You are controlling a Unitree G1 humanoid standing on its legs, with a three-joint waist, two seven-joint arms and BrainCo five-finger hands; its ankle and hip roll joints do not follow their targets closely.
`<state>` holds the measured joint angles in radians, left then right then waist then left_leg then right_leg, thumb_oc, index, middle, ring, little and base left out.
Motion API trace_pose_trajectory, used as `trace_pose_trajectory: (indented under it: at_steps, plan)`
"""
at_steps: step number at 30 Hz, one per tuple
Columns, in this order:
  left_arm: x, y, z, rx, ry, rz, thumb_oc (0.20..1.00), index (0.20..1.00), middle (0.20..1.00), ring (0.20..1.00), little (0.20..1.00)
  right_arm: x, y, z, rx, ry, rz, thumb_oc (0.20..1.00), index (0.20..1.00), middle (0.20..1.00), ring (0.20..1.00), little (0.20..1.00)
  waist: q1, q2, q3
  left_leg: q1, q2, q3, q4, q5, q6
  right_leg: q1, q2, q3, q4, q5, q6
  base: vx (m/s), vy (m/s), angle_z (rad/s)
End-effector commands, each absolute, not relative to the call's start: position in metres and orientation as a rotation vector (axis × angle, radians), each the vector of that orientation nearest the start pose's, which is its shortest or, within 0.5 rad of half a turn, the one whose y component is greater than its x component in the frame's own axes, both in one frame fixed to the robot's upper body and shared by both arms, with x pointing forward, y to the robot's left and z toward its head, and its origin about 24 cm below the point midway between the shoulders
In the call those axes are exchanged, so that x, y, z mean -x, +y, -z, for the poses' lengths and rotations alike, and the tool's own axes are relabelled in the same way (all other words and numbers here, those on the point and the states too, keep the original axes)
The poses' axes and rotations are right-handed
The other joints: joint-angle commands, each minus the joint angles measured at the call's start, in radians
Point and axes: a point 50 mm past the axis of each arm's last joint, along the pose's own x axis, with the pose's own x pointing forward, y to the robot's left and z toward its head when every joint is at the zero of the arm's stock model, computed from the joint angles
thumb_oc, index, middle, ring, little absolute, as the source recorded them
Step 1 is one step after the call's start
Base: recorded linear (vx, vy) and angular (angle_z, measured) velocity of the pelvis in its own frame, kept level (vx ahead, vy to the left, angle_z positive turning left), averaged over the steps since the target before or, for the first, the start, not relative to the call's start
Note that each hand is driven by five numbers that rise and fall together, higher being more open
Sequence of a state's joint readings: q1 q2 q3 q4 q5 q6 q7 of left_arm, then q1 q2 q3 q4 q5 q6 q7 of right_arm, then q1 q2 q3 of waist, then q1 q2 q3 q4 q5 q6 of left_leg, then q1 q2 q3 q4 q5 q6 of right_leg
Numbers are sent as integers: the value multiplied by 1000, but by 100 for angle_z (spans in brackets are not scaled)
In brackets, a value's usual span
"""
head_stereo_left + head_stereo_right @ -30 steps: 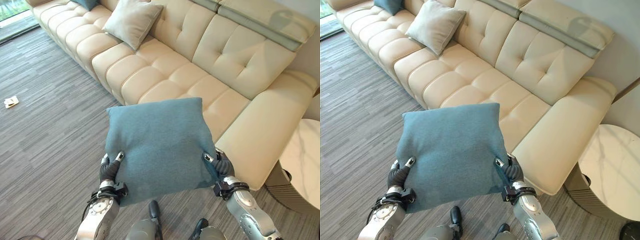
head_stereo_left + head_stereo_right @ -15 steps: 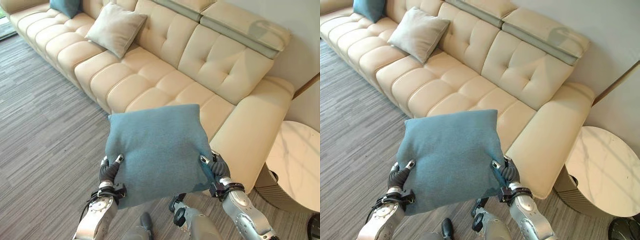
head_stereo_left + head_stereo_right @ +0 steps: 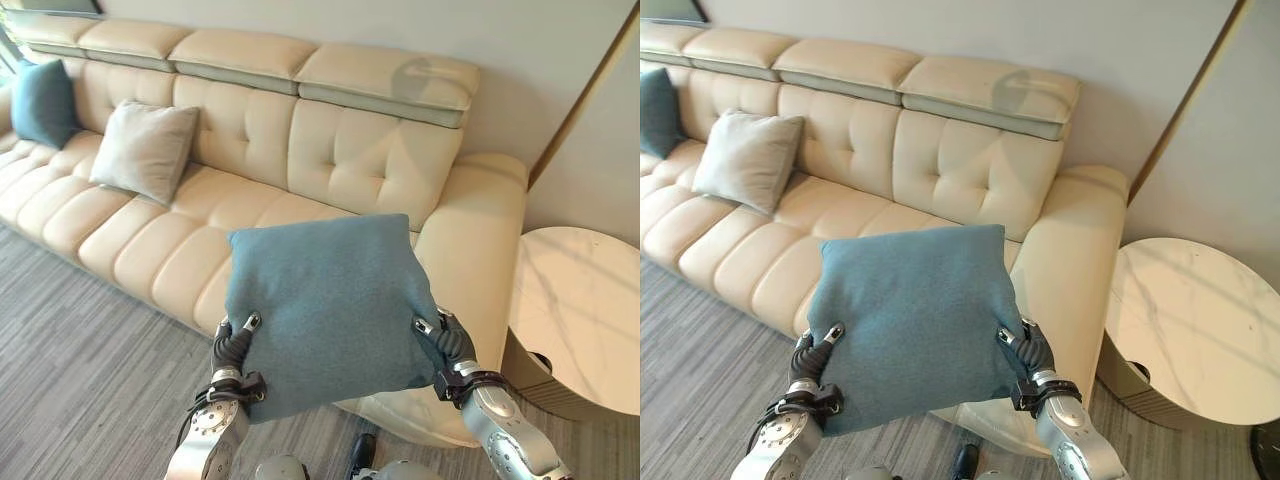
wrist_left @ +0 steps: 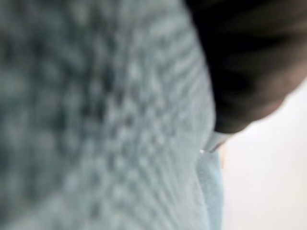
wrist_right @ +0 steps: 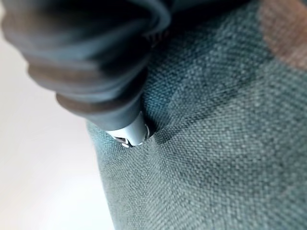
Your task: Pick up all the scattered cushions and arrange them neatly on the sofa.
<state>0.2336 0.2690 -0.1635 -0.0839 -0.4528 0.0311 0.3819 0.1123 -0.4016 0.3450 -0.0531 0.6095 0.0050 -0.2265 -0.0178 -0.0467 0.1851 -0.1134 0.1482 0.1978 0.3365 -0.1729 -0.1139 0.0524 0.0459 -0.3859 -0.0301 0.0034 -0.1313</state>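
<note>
Right now the robot has one teal cushion [image 3: 330, 305] up in the air in front of it, clear of the floor, with the cream sofa [image 3: 300, 180] behind and under its far edge. Its left hand [image 3: 232, 345] pinches the cushion's lower left edge, thumb on the near face and fingers tucked behind the fabric. Its right hand [image 3: 445, 345] is clamped on the lower right edge in the same way. Up close, both wrist cameras show teal weave pressed against the dark ribbed covers.

Counting cushions, I make it three: the one being held, a beige cushion [image 3: 145, 150] leaning against the sofa back, and a second teal cushion [image 3: 42, 100] at the sofa's far left end. One round marble side table [image 3: 1195, 320] stands just beside the sofa's right arm.
</note>
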Motion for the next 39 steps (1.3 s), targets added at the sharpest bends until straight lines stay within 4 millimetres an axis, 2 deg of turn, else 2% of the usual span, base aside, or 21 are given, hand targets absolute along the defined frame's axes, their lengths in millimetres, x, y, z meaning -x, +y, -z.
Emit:
trace_pose_trajectory:
  at_steps: [1, 2, 3, 5, 6, 8, 10, 12, 14, 15, 17, 20, 21, 23, 25, 26, 27, 29, 35, 38, 39]
  plan:
    - [-211, 176, -49, 212, 10, -179, 200, 200, 200, 200, 200, -231, -131, -54, -333, 21, -184, 200, 200, 200, 200, 200, 17, -33, 9, 89, -71, -71, -123, 44, 64, 27, -82, 40, -42, -112, 151, 105, 63, -32]
    - [-210, 175, -48, 217, 16, -184, 200, 200, 200, 200, 200, -231, -130, -54, -327, 22, -190, 200, 200, 200, 200, 200, 23, -32, 10, 78, -76, -138, -187, 72, 60, 32, -81, 71, -46, -114, 150, 112, 124, -52]
    - [-209, 174, -48, 224, 15, -188, 200, 200, 200, 200, 200, -231, -130, -53, -319, 27, -195, 200, 200, 200, 200, 200, 17, -30, 12, 64, -75, -203, -291, 159, 55, 31, -87, 97, -43, -106, 139, 164, 178, -54]
    - [-208, 173, -49, 225, 9, -193, 200, 200, 200, 200, 200, -232, -131, -54, -310, 21, -192, 200, 200, 200, 200, 200, 18, -21, 18, 38, -66, -291, -397, 223, 38, 39, -88, 133, -45, -111, 137, 125, 165, -56]
    - [-208, 173, -49, 225, 9, -192, 200, 200, 200, 200, 200, -232, -131, -54, -310, 21, -192, 200, 200, 200, 200, 200, 15, -20, 17, 37, -66, -293, -402, 227, 39, 37, -88, 131, -46, -110, 137, 172, 216, -54]
    - [-210, 170, -50, 217, 4, -183, 200, 200, 200, 200, 200, -233, -135, -54, -287, 20, -179, 200, 200, 200, 200, 200, 10, -5, 17, 7, -75, -359, -424, 241, 13, 59, -88, 173, -53, -113, 149, 189, 238, -40]
    - [-211, 170, -51, 209, -3, -180, 200, 200, 200, 200, 200, -234, -138, -54, -281, 16, -170, 200, 200, 200, 200, 200, 10, 1, 15, 9, -79, -371, -424, 249, 8, 64, -89, 190, -55, -114, 153, 136, 196, -34]
    - [-212, 168, -51, 202, -8, -160, 200, 200, 200, 200, 200, -232, -141, -52, -274, 23, -156, 200, 200, 200, 200, 200, 7, 17, -1, 44, -102, -390, -424, 240, 34, 76, -110, 243, -49, -109, 171, 312, 471, -87]
    - [-212, 167, -51, 198, -6, -152, 200, 200, 200, 200, 200, -232, -141, -51, -276, 27, -153, 200, 200, 200, 200, 200, 9, 16, -6, 53, -110, -384, -424, 232, 41, 77, -122, 253, -48, -105, 180, 249, 395, -56]
    - [-213, 166, -50, 174, 5, -124, 200, 200, 200, 200, 200, -229, -142, -51, -282, 29, -147, 200, 200, 200, 200, 200, 5, 13, -20, 67, -135, -348, -414, 204, 73, 69, -155, 279, -28, -103, 204, 230, 407, -42]
    - [-214, 165, -48, 159, 15, -114, 200, 200, 200, 200, 200, -228, -139, -48, -288, 40, -145, 200, 200, 200, 200, 200, 3, 8, -23, 77, -151, -312, -407, 183, 103, 40, -178, 314, 14, -97, 222, 208, 458, -33]
    - [-217, 171, -51, 132, 2, -137, 200, 200, 200, 200, 200, -231, -131, -48, -301, 37, -152, 200, 200, 200, 200, 200, 11, 5, -8, 92, -155, -233, -388, 154, 136, -36, -186, 321, 123, -78, 241, 75, 320, -76]
    - [-218, 173, -51, 124, -3, -147, 200, 200, 200, 200, 200, -231, -129, -47, -307, 39, -153, 200, 200, 200, 200, 200, 22, 5, -4, 100, -151, -204, -394, 149, 139, -58, -189, 297, 146, -72, 247, 24, 221, -112]
    - [-220, 178, -55, 114, -20, -170, 200, 200, 200, 200, 200, -234, -126, -46, -307, 38, -153, 200, 200, 200, 200, 200, 35, 12, 4, 116, -145, -162, -394, 136, 142, -83, -202, 198, 195, -78, 241, 51, 201, -115]
    - [-219, 180, -54, 118, -17, -183, 200, 200, 200, 200, 200, -234, -122, -46, -321, 41, -171, 200, 200, 200, 200, 200, 29, 6, 6, 132, -147, -135, -408, 140, 137, -101, -157, 204, 157, -75, 239, 68, 98, -91]
    - [-218, 182, -54, 119, -19, -192, 200, 200, 200, 200, 200, -235, -119, -47, -323, 38, -186, 200, 200, 200, 200, 200, 40, 2, 5, 139, -150, -112, -417, 139, 136, -105, -147, 173, 98, -52, 233, 49, 48, -55]
    - [-218, 183, -54, 119, -19, -192, 200, 200, 200, 200, 200, -235, -119, -47, -323, 38, -186, 200, 200, 200, 200, 200, 41, 2, 5, 140, -149, -111, -418, 139, 135, -102, -146, 173, 91, -48, 233, 77, 25, -54]
    - [-216, 183, -51, 119, -4, -195, 200, 200, 200, 200, 200, -234, -114, -46, -328, 43, -205, 200, 200, 200, 200, 200, 32, 0, 10, 136, -160, -113, -404, 134, 135, -91, -112, 238, 30, -45, 219, 93, 12, -41]
    - [-217, 180, -54, 127, -24, -205, 200, 200, 200, 200, 200, -238, -108, -50, -327, 26, -206, 200, 200, 200, 200, 200, 35, 11, -6, 145, -171, -125, -424, 131, 133, -46, -110, 218, -30, -43, 211, 135, -19, 30]
    - [-232, 177, -72, 124, -114, -234, 200, 200, 200, 200, 200, -257, -90, -76, -365, -73, -224, 200, 200, 200, 200, 200, 42, 16, -1, 128, -177, -153, -424, 131, 135, -48, -114, 201, -29, -59, 204, 122, -21, 26]
    - [-232, 177, -72, 124, -114, -234, 200, 200, 200, 200, 200, -257, -90, -76, -365, -73, -224, 200, 200, 200, 200, 200, 42, 16, -1, 128, -177, -153, -424, 131, 135, -48, -114, 201, -29, -59, 204, -1, -12, 39]
